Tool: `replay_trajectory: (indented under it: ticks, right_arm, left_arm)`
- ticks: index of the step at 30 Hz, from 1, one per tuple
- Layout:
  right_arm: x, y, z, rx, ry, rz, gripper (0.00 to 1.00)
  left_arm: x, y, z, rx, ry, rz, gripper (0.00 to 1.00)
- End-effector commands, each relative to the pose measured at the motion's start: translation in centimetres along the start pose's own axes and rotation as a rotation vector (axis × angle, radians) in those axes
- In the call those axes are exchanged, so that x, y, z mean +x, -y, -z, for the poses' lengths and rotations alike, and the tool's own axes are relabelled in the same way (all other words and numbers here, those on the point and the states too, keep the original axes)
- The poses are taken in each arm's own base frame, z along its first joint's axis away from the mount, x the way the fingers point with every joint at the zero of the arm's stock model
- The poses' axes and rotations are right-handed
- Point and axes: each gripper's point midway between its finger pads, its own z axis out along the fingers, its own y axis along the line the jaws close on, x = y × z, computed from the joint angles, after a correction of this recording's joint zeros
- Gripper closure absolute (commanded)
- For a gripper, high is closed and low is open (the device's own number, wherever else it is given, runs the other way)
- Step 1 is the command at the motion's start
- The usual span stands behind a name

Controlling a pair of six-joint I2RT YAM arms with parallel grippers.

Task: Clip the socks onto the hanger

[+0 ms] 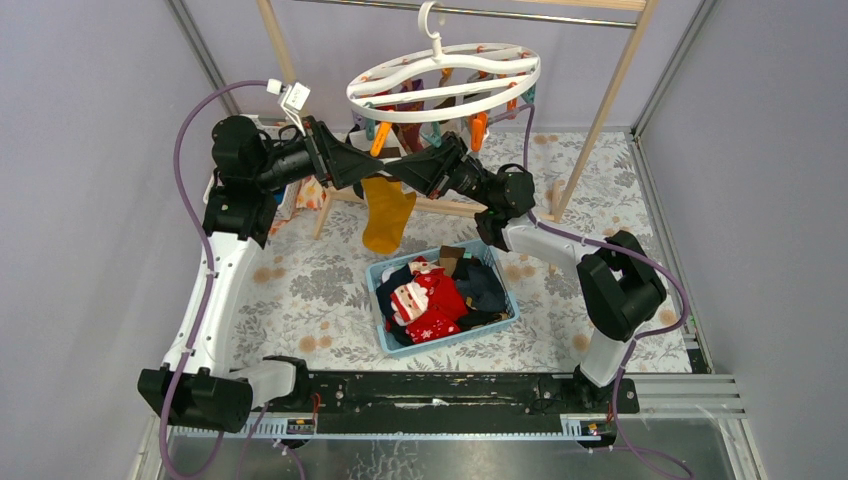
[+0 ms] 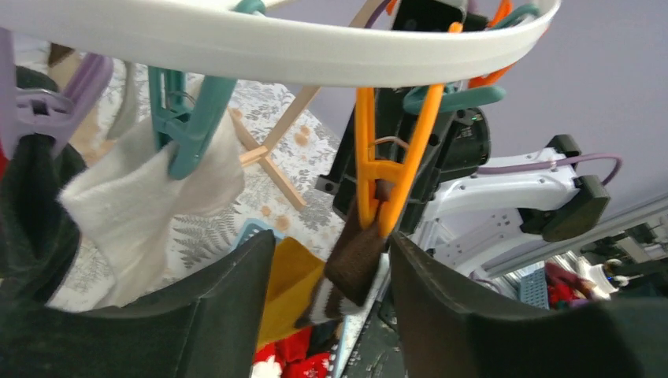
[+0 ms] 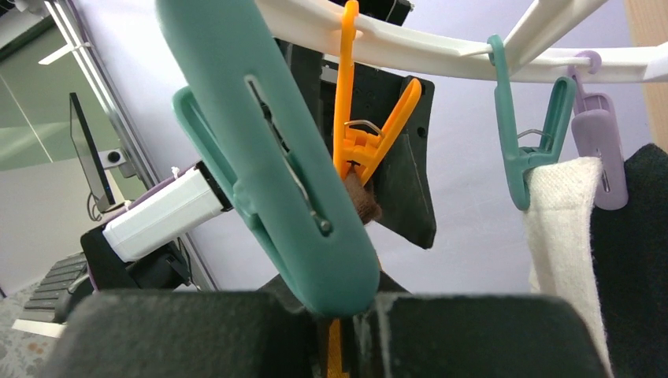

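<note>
The white ring hanger (image 1: 445, 75) hangs from the rail. One of its orange clips (image 2: 386, 157) is closed on the brown cuff (image 2: 354, 264) of a mustard sock (image 1: 388, 215), which dangles below. My left gripper (image 2: 331, 240) is open, one finger on either side of that clip and cuff without touching them. My right gripper (image 3: 339, 323) is shut on a sliver of the mustard sock, just under a big teal clip (image 3: 276, 157). A white sock (image 3: 563, 213) and a dark sock (image 3: 638, 236) hang clipped nearby. More socks (image 1: 425, 300) lie in the blue basket (image 1: 497, 272).
The tall wooden rail frame (image 1: 610, 100) stands behind the hanger, its foot bar crossing under both arms. Both grippers meet below the ring's near-left side (image 1: 395, 175), amid crowded clips. Grey walls close in both sides of the floral table (image 1: 300, 290).
</note>
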Motion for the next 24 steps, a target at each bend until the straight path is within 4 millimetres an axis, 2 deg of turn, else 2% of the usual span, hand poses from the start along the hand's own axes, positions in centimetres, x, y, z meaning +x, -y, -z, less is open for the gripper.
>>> replay_trajectory:
  ticks: [1,3,5,7,10,12,15,24]
  right_arm:
    - [-3.0,-4.0,-0.7,-0.085,0.075,0.067,0.82]
    - [-3.1,-4.1,-0.4,-0.076,0.081,0.068,0.68]
    - [-3.3,-4.2,0.2,-0.066,0.091,0.068,0.54]
    - [-3.6,-4.2,0.9,-0.058,0.106,0.068,0.40]
    - [-4.0,-4.5,2.2,-0.059,0.119,0.070,0.25]
    - [-4.5,-4.5,3.1,-0.056,0.138,0.072,0.21]
    - [-5.6,-4.2,3.9,-0.045,0.160,0.074,0.20]
    - [-7.7,-2.9,2.5,-0.062,0.208,0.085,0.19]
  left_arm:
    - [0.0,-0.5,0.0,-0.001,0.006,-0.007,0.50]
    - [-0.3,-0.5,0.0,0.000,0.014,-0.002,0.67]
    - [-0.6,-0.3,0.1,0.001,0.020,-0.005,0.80]
    - [-0.8,-0.2,0.2,0.001,0.023,-0.009,0.88]
    - [-1.0,-0.1,0.4,0.002,0.025,-0.014,0.92]
    - [-1.1,0.0,0.5,0.006,0.024,-0.017,0.92]
    - [-1.1,0.1,0.5,0.011,0.020,-0.012,0.92]
    - [-1.6,0.9,0.7,0.029,0.017,-0.014,0.91]
